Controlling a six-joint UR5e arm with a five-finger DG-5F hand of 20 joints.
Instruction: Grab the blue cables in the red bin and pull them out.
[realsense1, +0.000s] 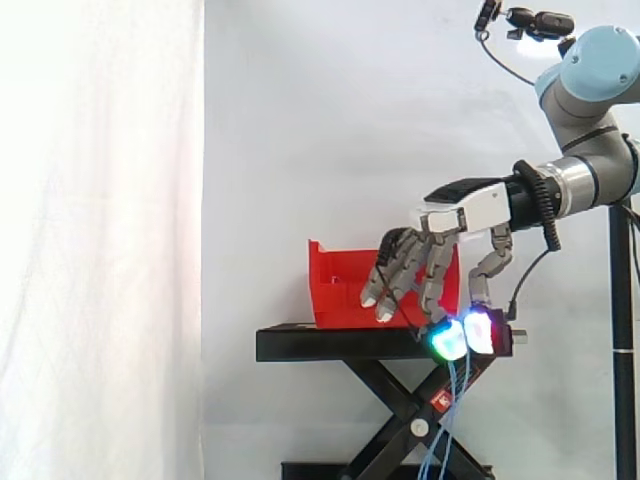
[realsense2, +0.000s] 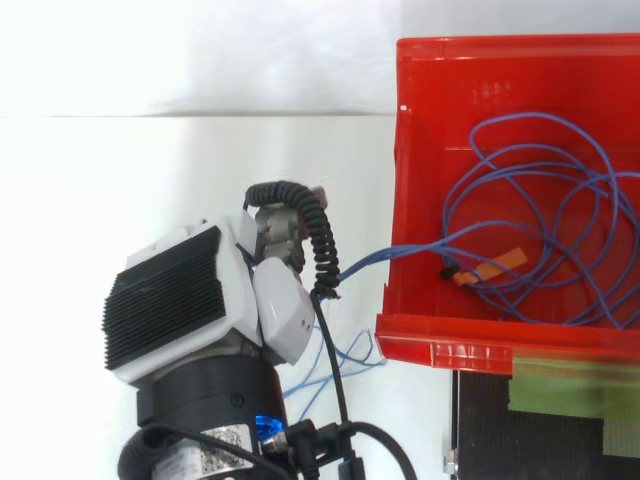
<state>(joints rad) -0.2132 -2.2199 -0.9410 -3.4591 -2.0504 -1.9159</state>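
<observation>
Hand (realsense1: 455, 215) at right end of red bin (realsense1: 335, 280) in my side view, two glowing fingers (realsense1: 447, 340) pinched on blue cables (realsense2: 410, 248), other fingers relaxed in front of bin. From above I see cables run over bin wall to hand, most coils inside; strands hang beside black stand (realsense1: 330, 345).

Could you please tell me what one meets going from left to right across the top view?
Hand → red bin → orange tag inside the bin. The blue cables stretch from the hand into the bin, so they have no single place.
</observation>
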